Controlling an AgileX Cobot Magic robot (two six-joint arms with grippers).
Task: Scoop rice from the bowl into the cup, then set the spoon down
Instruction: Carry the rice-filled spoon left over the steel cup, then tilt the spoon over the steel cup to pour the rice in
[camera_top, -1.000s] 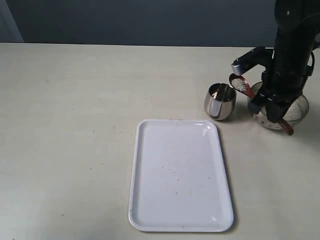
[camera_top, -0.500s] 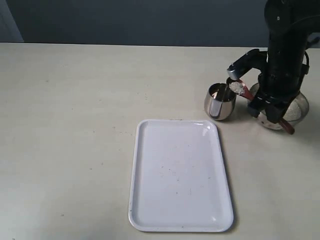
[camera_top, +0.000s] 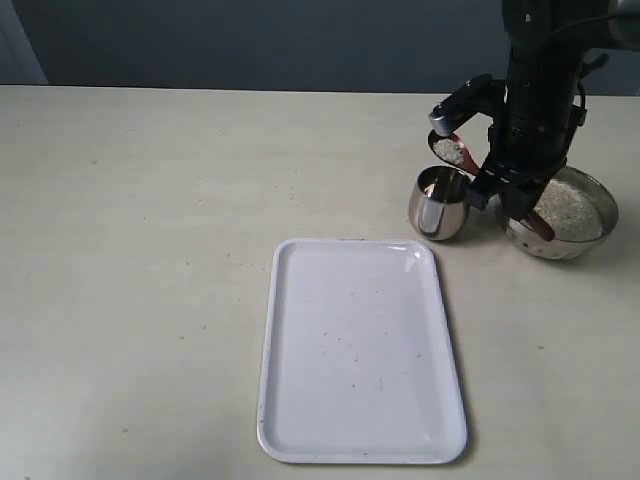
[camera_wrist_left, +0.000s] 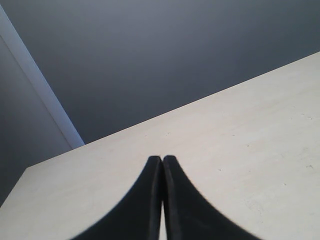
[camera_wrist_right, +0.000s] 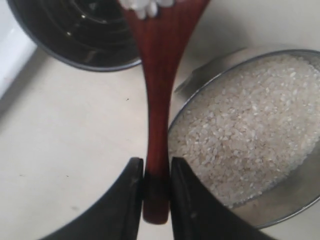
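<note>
Loaded spoon (camera_top: 450, 152) held above the cup (camera_top: 440, 204) on a pale beige surface (camera_top: 150, 250), with a dark blue-grey wall (camera_top: 250, 40) behind.
The left gripper (camera_wrist_left: 162, 162) hangs over bare surface, fingers pressed together on nothing; a white tray (camera_top: 360, 350) lies at centre, the steel cup just beyond its far right corner; the right gripper (camera_wrist_right: 154, 169) pinches the spoon's handle end — rice (camera_top: 565, 210) fills the bowl (camera_top: 592, 236) at far right.

No readable txt, labels, brands or nos. anywhere.
</note>
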